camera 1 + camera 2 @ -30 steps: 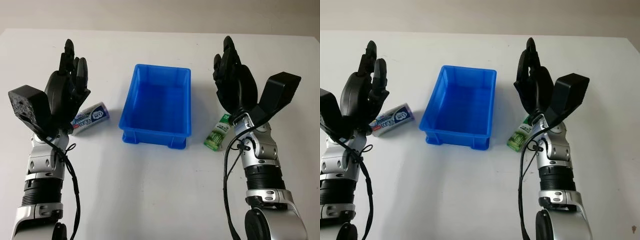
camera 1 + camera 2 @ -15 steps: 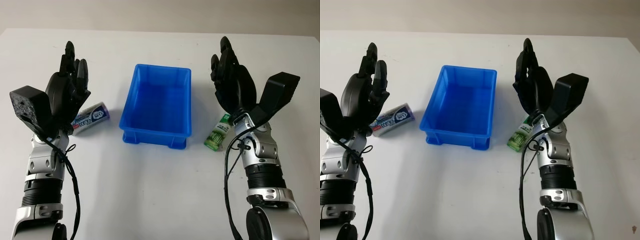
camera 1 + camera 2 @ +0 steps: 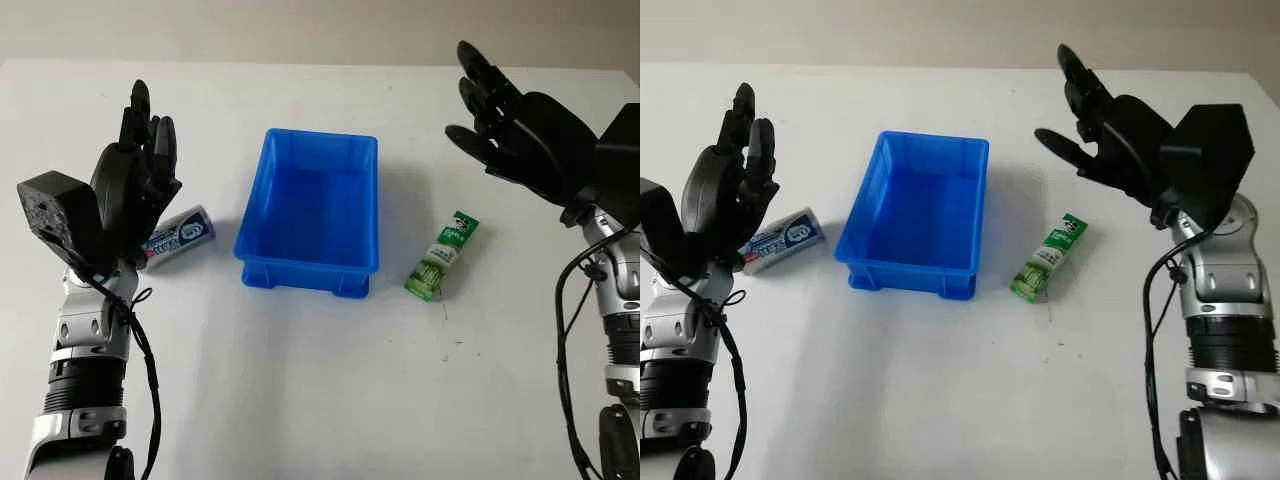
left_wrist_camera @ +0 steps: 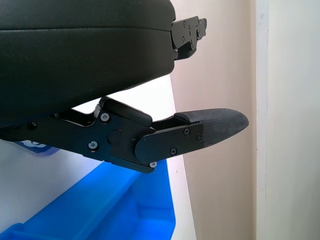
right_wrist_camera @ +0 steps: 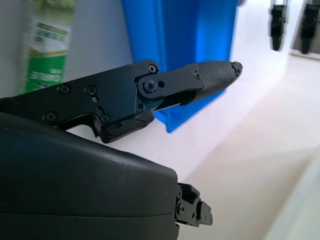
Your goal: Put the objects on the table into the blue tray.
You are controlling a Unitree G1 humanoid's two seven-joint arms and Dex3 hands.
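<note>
Blue tray (image 3: 310,205) sitting mid-frame on white bench (image 3: 300,400), nothing inside. Left hand (image 3: 135,185) hovering open, frame left, above white-blue tube (image 3: 180,235). Right hand (image 3: 520,140) hovering open, upper right; green packet (image 3: 442,256) lying just right of tray.

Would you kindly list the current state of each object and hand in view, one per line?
blue tray: upright on the table, nothing inside.
green packet: lying flat on the table, right of the tray, untouched.
white tube: lying on its side, left of the tray, untouched.
left hand: open, raised above the tube.
right hand: open, raised beyond the packet.
</note>
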